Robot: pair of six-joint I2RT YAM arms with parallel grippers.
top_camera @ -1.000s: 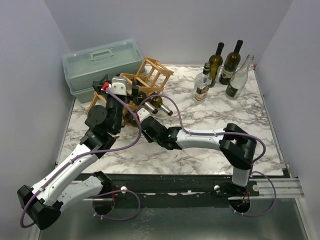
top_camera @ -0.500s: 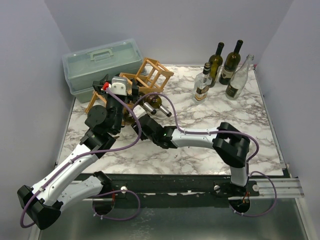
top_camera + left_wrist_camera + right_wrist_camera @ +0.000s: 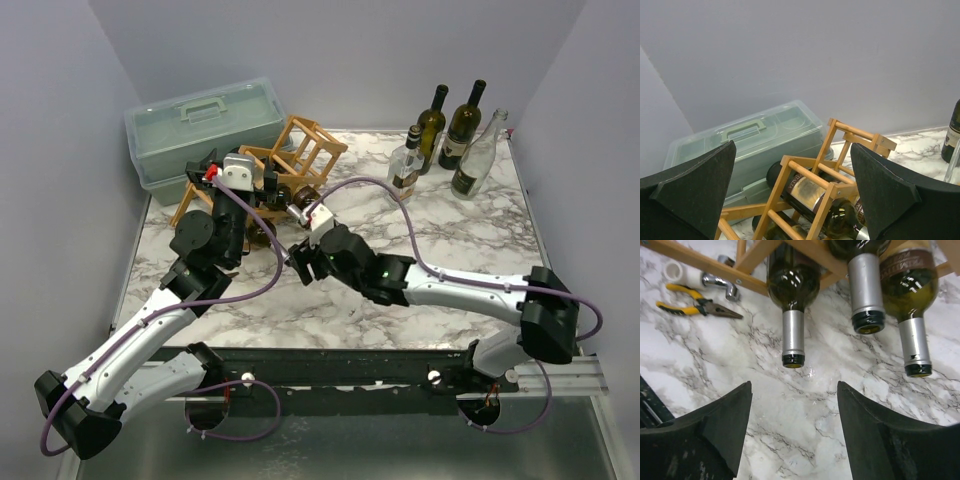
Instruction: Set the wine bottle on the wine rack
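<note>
- We see the wine rack (image 3: 290, 165) at the far left of the marble table (image 3: 450, 230). It is made of thin, light-brown wooden sticks that meet to make open square holes.
- The wine bottle (image 3: 792, 285) lies in the rack. It is dark green, shiny glass. Its neck, wrapped in grey foil, pokes out over the table toward the right gripper (image 3: 794, 390).
- Beside it two more bottles (image 3: 866, 290) lie in the rack, necks out the same way.
- The right gripper is spread wide and holds nothing. Its black fingers (image 3: 715, 435) are near the bottle neck but not touching it.
- The left gripper (image 3: 792, 150) hangs over the rack, spread wide too, with nothing in it.
- A pale green, see-through plastic toolbox (image 3: 765, 150) sits just behind the rack.
- The pliers (image 3: 695, 305) with yellow handles lie on the table near a white pipe piece (image 3: 677, 271).
- Four standing bottles (image 3: 462, 125) are in the far right corner.
</note>
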